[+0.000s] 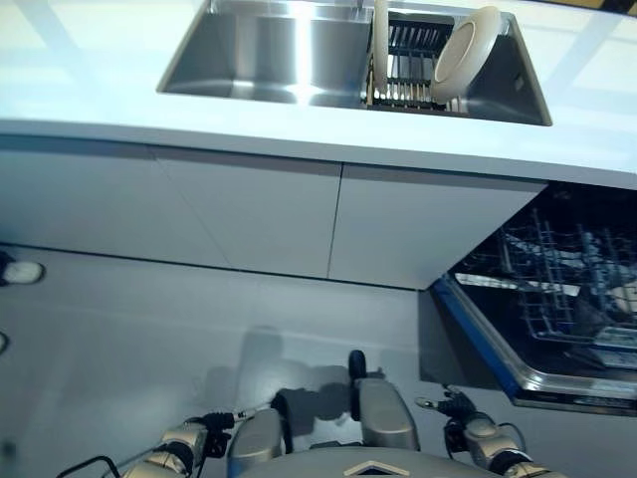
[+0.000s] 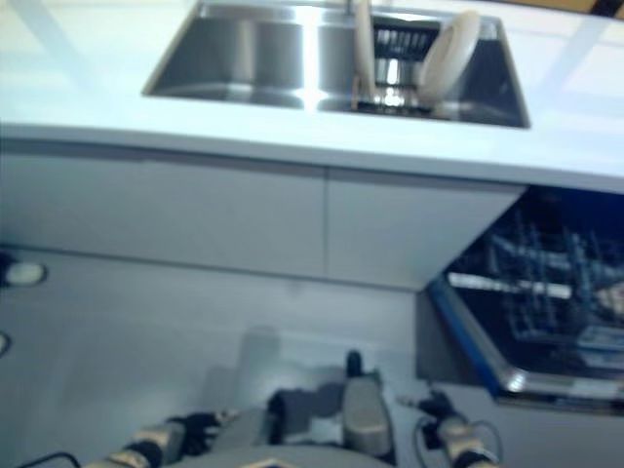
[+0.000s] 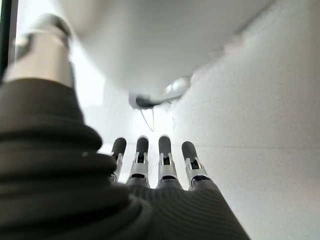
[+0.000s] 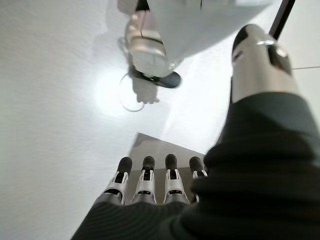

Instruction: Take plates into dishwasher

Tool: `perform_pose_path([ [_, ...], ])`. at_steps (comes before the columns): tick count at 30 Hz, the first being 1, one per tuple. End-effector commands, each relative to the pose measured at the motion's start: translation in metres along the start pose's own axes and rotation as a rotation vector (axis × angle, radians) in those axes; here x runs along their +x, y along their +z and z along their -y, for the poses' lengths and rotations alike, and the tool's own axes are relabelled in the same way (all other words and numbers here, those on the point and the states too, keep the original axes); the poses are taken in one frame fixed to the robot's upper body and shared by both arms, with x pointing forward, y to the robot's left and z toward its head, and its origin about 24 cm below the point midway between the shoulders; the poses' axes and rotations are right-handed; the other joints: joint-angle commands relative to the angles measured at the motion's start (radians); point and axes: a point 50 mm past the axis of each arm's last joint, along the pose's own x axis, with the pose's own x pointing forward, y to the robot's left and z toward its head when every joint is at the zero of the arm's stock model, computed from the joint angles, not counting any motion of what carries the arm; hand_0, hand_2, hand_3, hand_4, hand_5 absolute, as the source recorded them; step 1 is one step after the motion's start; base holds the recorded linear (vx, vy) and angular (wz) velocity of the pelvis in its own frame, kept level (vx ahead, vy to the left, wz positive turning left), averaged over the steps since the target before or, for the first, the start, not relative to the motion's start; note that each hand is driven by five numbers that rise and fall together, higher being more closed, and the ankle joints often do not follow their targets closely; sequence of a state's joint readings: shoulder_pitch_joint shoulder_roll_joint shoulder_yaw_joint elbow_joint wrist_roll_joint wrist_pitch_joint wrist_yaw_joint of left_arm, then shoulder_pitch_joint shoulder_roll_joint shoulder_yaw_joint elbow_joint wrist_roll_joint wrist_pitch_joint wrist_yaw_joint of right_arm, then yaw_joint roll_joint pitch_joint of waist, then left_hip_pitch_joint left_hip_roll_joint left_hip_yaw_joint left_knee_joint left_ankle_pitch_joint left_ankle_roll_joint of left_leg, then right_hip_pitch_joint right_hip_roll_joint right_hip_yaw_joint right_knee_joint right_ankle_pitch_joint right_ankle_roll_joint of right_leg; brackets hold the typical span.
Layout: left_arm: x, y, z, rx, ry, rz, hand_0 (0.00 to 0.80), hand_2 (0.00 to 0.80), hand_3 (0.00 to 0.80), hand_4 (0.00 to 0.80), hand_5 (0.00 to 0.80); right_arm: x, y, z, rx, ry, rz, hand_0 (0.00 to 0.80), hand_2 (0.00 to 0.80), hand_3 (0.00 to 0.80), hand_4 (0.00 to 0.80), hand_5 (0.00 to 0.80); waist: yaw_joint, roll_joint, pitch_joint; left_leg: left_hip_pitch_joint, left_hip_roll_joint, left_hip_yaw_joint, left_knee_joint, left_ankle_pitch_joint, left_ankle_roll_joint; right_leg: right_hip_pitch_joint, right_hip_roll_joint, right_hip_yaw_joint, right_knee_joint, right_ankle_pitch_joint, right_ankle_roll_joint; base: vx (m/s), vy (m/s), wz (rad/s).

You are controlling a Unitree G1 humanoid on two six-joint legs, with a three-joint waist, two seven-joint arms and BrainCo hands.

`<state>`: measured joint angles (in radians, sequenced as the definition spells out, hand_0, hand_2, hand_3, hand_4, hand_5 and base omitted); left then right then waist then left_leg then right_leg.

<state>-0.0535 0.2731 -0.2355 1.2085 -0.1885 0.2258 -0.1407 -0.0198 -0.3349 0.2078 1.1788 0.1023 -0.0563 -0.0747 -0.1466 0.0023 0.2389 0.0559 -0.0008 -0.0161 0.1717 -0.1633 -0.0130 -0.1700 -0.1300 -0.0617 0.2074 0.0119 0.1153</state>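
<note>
Two cream plates stand on edge in a dark rack inside the sink's right half: one edge-on, one tilted. The dishwasher is open at the lower right, its door folded down and its wire basket pulled out. My left hand hangs low by my side over the floor, fingers straight, holding nothing. My right hand hangs the same way on the other side, open with nothing in it. Both hands are far below the counter and away from the plates.
A steel sink is set in the white counter. White cabinet doors run below it, left of the dishwasher. A white shoe shows on the grey floor at the far left.
</note>
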Motion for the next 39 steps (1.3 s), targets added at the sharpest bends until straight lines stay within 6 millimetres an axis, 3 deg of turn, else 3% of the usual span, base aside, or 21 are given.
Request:
perform_pose_path([
  [1,0.000,-0.003,0.000,0.046,-0.017,0.015,0.000,0.000,0.000,0.000,0.000,0.000,0.003,0.002,0.039,-0.035,0.014,0.000,0.000,0.000,0.000,0.000,-0.015,-0.024,-0.061,0.120,-0.004,0.017,0.006,-0.085,0.051,-0.082,-0.006,-0.011,0.008,0.077,0.006,0.303,-0.274,-0.08],
  [3,-0.001,0.010,0.005,0.049,-0.043,0.057,0.000,0.000,0.000,0.000,0.000,-0.001,-0.003,0.000,0.000,-0.026,-0.009,0.000,0.000,0.000,0.000,0.000,-0.026,-0.013,-0.086,0.158,0.047,0.022,0.010,-0.044,0.024,-0.057,0.007,-0.016,0.008,0.045,-0.010,0.311,-0.299,0.06],
  [7,-0.001,0.026,0.011,0.043,-0.045,0.101,0.000,0.000,0.000,0.000,0.000,-0.001,-0.004,-0.003,-0.041,0.006,-0.007,0.000,0.000,0.000,0.000,0.000,-0.031,-0.009,-0.109,0.169,0.086,0.006,0.082,0.036,-0.005,-0.035,0.033,-0.031,0.000,0.016,-0.042,0.184,-0.229,-0.09],
  [9,-0.001,0.032,0.013,0.037,-0.031,0.126,0.000,0.000,0.000,0.000,0.000,0.000,-0.001,-0.004,-0.064,0.029,-0.002,0.000,0.000,0.000,0.000,0.000,-0.034,-0.011,-0.127,0.168,0.104,-0.004,0.164,0.134,-0.028,-0.020,0.057,-0.042,-0.023,0.009,-0.070,0.175,-0.221,-0.19],
  [10,-0.001,0.034,0.017,0.049,-0.034,0.134,0.000,0.000,0.000,0.000,0.000,0.000,0.000,-0.002,-0.070,0.033,0.005,0.000,0.000,0.000,0.000,0.000,-0.022,-0.026,-0.126,0.090,0.095,-0.004,0.320,0.186,-0.026,0.016,0.069,-0.028,-0.040,-0.002,-0.095,0.257,-0.253,-0.15],
  [11,-0.001,0.035,0.019,0.047,-0.031,0.139,0.000,0.000,0.000,0.000,0.000,0.000,0.002,-0.001,-0.076,0.033,0.010,0.000,0.000,0.000,0.000,0.000,-0.005,-0.044,-0.120,-0.011,0.072,-0.001,0.418,0.186,-0.012,0.054,0.068,-0.012,-0.053,-0.009,-0.107,0.324,-0.249,-0.07],
  [12,-0.001,0.035,0.018,0.023,-0.011,0.148,0.000,0.000,0.000,0.000,0.000,0.001,0.004,0.001,-0.085,0.029,0.010,0.000,0.000,0.000,0.000,0.000,0.020,-0.059,-0.106,-0.112,0.024,0.005,0.473,0.152,0.012,0.097,0.065,0.008,-0.065,-0.019,-0.110,0.296,-0.155,-0.05],
  [13,-0.001,0.035,0.016,0.000,0.004,0.152,0.000,0.000,0.000,0.000,0.000,0.001,0.004,0.002,-0.089,0.026,0.009,0.000,0.000,0.000,0.000,0.000,0.033,-0.066,-0.102,-0.163,-0.012,0.006,0.449,0.143,0.026,0.114,0.062,0.020,-0.073,-0.023,-0.107,0.329,-0.054,-0.10],
  [14,-0.001,0.031,0.013,-0.023,0.012,0.146,0.000,0.000,0.000,0.000,0.000,0.001,0.005,0.003,-0.093,0.023,0.008,0.000,0.000,0.000,0.000,0.000,0.060,-0.054,-0.083,-0.184,-0.024,0.010,0.372,0.115,0.034,0.147,0.079,0.039,-0.076,-0.036,-0.097,0.258,0.007,-0.31],
  [16,-0.001,0.027,0.010,-0.030,0.016,0.140,0.000,0.000,0.000,0.000,0.000,0.002,0.007,0.003,-0.093,0.025,0.010,0.000,0.000,0.000,0.000,0.000,0.075,-0.053,-0.077,-0.181,-0.024,0.015,0.285,0.122,0.035,0.161,0.081,0.047,-0.080,-0.041,-0.088,0.317,0.069,-0.61],
  [17,0.000,0.014,0.004,-0.042,0.020,0.121,0.000,0.000,0.000,0.000,0.000,0.003,0.012,0.003,-0.084,0.038,0.019,0.000,0.000,0.000,0.000,0.000,0.116,-0.022,-0.065,-0.215,0.034,0.005,0.017,0.214,-0.006,0.221,0.115,0.065,-0.092,-0.078,-0.071,0.536,0.153,-0.56],
  [18,0.000,0.009,0.004,-0.055,0.024,0.115,0.000,0.000,0.000,0.000,0.000,0.003,0.013,0.002,-0.083,0.044,0.025,0.000,0.000,0.000,0.000,0.000,0.141,-0.009,-0.060,-0.238,0.053,-0.013,-0.083,0.267,-0.032,0.270,0.122,0.087,-0.098,-0.104,-0.063,0.630,0.180,-0.54],
  [19,0.001,0.003,0.006,-0.078,0.023,0.107,0.000,0.000,0.000,0.000,0.000,0.003,0.014,0.002,-0.091,0.049,0.033,0.000,0.000,0.000,0.000,0.000,0.159,-0.010,-0.055,-0.250,0.055,-0.035,-0.095,0.283,-0.041,0.314,0.111,0.117,-0.095,-0.136,-0.060,0.394,0.132,-0.56],
  [20,0.001,0.000,0.008,-0.095,0.020,0.100,0.000,0.000,0.000,0.000,0.000,0.003,0.014,0.002,-0.095,0.048,0.037,0.000,0.000,0.000,0.000,0.000,0.165,-0.010,-0.057,-0.259,0.055,-0.036,-0.075,0.272,-0.039,0.333,0.098,0.128,-0.090,-0.156,-0.055,0.290,0.108,-0.71],
  [22,0.001,0.000,0.006,-0.062,0.041,0.098,0.000,0.000,0.000,0.000,0.000,0.003,0.011,0.000,-0.078,0.047,0.020,0.000,0.000,0.000,0.000,0.000,0.161,-0.018,-0.078,-0.244,0.057,0.011,-0.050,0.232,-0.024,0.354,0.055,0.117,-0.091,-0.171,-0.027,0.157,0.088,-0.75],
  [25,0.000,0.008,0.000,-0.074,0.050,0.112,0.000,0.000,0.000,0.000,0.000,0.002,0.009,-0.006,-0.074,0.080,0.019,0.000,0.000,0.000,0.000,0.000,0.141,-0.013,-0.105,-0.173,0.075,0.052,-0.093,0.204,-0.027,0.320,0.002,0.062,-0.088,-0.145,0.013,0.127,0.086,-0.72],
  [29,-0.002,0.026,-0.004,-0.061,0.044,0.137,0.000,0.000,0.000,0.000,0.000,0.001,0.010,-0.016,-0.081,0.104,0.028,0.000,0.000,0.000,0.000,0.000,0.130,-0.012,-0.125,-0.173,0.081,0.077,-0.103,0.204,-0.015,0.285,0.003,0.057,-0.090,-0.131,0.009,0.060,0.021,-0.13],
  [33,-0.003,0.041,0.001,-0.028,0.013,0.163,0.000,0.000,0.000,0.000,0.000,0.001,0.015,-0.023,-0.091,0.123,0.037,0.000,0.000,0.000,0.000,0.000,0.142,-0.031,-0.139,-0.205,0.075,0.088,-0.080,0.195,-0.007,0.287,-0.002,0.055,-0.110,-0.119,0.017,0.031,-0.041,-0.03],
  [39,-0.001,0.030,0.000,-0.054,0.046,0.131,0.000,0.000,0.000,0.000,0.000,0.002,0.022,-0.027,-0.079,0.126,0.050,0.000,0.000,0.000,0.000,0.000,0.162,-0.051,-0.151,-0.216,0.075,0.091,-0.051,0.174,-0.007,0.301,-0.011,0.056,-0.135,-0.105,0.027,0.071,-0.038,0.06],
])
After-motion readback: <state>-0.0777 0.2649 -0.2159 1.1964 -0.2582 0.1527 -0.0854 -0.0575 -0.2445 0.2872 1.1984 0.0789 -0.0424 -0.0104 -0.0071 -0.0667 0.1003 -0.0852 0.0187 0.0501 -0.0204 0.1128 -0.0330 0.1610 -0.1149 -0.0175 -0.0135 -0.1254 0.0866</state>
